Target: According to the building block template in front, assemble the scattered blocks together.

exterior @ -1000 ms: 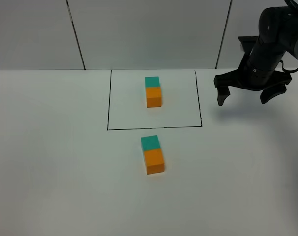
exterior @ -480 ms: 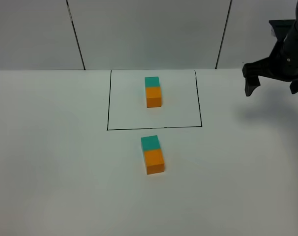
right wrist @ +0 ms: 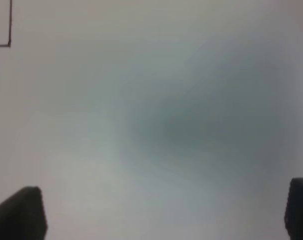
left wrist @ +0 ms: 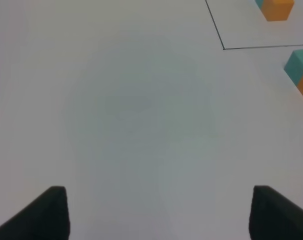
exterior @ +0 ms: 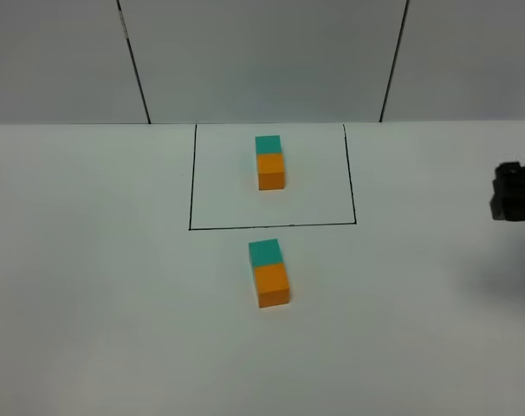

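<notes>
Scattered blocks, a matte teal cube and a matte orange cube, sit touching end to end near the middle of the white tabletop, just outside the near side of the thin black rectangular outline. Inside that outline, toward the far edge, stands the building block template, a teal cube joined to an orange one in the same order. The black right gripper hangs at the right edge of the tabletop, jaws spread wide and empty. The black left gripper hovers over bare surface with its jaws apart, gripping nothing.
</notes>
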You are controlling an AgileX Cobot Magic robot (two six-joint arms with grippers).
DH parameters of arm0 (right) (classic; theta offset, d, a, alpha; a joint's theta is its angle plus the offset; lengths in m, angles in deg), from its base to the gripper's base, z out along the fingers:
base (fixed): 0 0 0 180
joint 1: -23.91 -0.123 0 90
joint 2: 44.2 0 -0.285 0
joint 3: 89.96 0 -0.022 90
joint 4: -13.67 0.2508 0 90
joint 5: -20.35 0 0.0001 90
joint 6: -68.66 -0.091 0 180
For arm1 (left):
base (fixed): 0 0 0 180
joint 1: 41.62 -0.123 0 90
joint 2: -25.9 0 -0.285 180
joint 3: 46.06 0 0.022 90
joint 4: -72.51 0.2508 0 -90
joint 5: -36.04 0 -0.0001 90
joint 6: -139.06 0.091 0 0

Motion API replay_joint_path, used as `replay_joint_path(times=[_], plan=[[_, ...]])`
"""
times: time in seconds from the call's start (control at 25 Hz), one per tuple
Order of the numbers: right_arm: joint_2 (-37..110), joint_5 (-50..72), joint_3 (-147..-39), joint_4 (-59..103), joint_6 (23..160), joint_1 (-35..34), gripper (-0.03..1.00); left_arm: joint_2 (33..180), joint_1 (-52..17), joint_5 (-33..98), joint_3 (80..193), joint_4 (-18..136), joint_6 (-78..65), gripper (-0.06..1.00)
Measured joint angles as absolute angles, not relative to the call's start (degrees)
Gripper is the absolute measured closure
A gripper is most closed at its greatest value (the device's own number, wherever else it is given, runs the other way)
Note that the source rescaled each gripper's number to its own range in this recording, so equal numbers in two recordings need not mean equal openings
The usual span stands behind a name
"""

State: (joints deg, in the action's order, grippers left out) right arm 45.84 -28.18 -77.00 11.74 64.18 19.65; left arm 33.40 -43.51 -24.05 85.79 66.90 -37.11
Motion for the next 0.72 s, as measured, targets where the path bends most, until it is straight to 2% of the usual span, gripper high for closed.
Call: replay_joint_path(times=[0.2, 0.72], plan=[[30.5, -27.6, -65.3, 5.5, 59.1, 19.6, 0.02, 33.4, -43.5, -24.1, 85.8, 66.9, -37.1, 0.29], [-1.6, -33.8, -47.9, 3.0, 55.9, 19.6, 0.03, 33.4, -43.5, -24.1, 85.8, 66.9, -37.1, 0.29]])
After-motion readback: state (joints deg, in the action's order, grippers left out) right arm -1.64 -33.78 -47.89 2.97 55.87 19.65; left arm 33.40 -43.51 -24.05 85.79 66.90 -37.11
